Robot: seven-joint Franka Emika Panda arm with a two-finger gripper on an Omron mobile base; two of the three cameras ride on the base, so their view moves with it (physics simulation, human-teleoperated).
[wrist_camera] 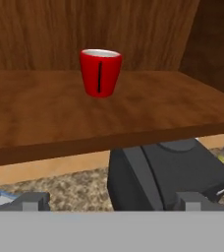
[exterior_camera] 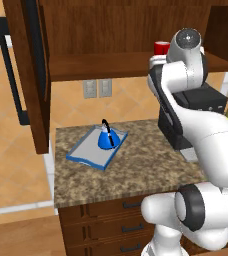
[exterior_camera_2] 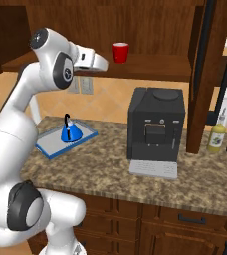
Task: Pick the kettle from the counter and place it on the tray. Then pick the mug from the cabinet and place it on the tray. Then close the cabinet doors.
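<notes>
1. Hand view: mug [wrist_camera: 100, 73] upper centre, upright on cabinet shelf [wrist_camera: 60, 113], set back from front edge, bare wood both sides.
2. Gripper [wrist_camera: 111, 201] spread wide, empty, short of the shelf edge.
3. Right base view: kettle [exterior_camera_2: 71, 131] on tray [exterior_camera_2: 50, 147], centre left; coffee machine [exterior_camera_2: 155, 130] well apart.

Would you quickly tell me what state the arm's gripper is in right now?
Gripper: open and holding nothing; it points at the small red mug standing on the wooden cabinet shelf, clear of it.
</notes>
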